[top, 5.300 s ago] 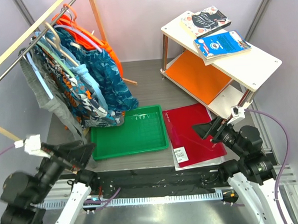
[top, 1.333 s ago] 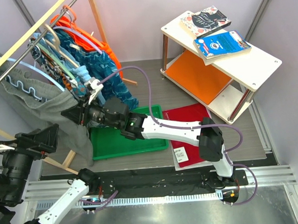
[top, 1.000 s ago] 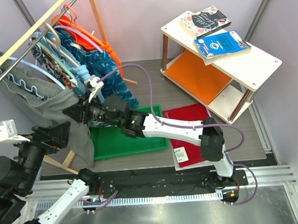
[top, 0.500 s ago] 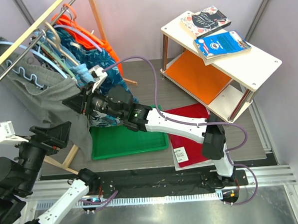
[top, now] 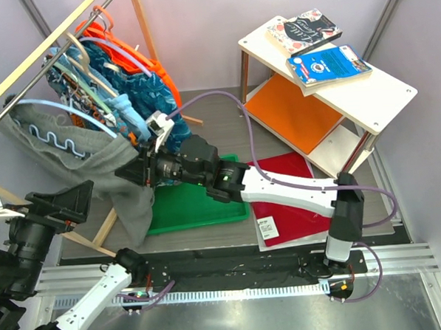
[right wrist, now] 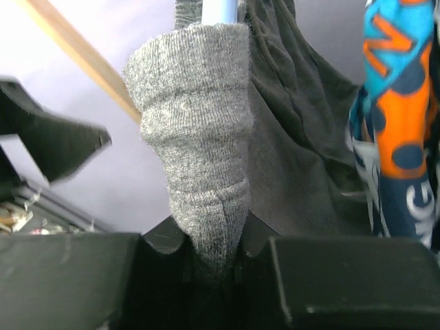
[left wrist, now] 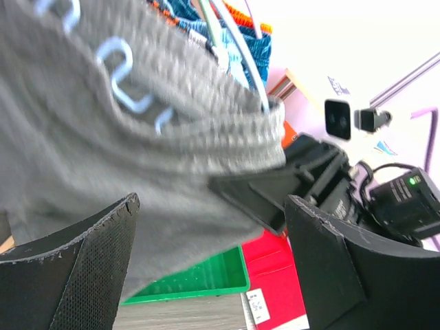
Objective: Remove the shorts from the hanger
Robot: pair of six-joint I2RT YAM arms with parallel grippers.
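right pincer (top: 129, 172) grips the grey shorts (top: 72, 156) hung on a pale-blue hanger (top: 85, 113).

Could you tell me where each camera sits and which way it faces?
Top external: above, behind the robot, looking down on clothes rack and both arms.
Left wrist: looks past the open left hand at the grey shorts.
Right wrist: looks along the right hand, shut on their waistband.
Shared: all three show the grey shorts.

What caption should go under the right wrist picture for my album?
The right claw pinches the bunched waistband of the grey shorts, beside the floral shorts.
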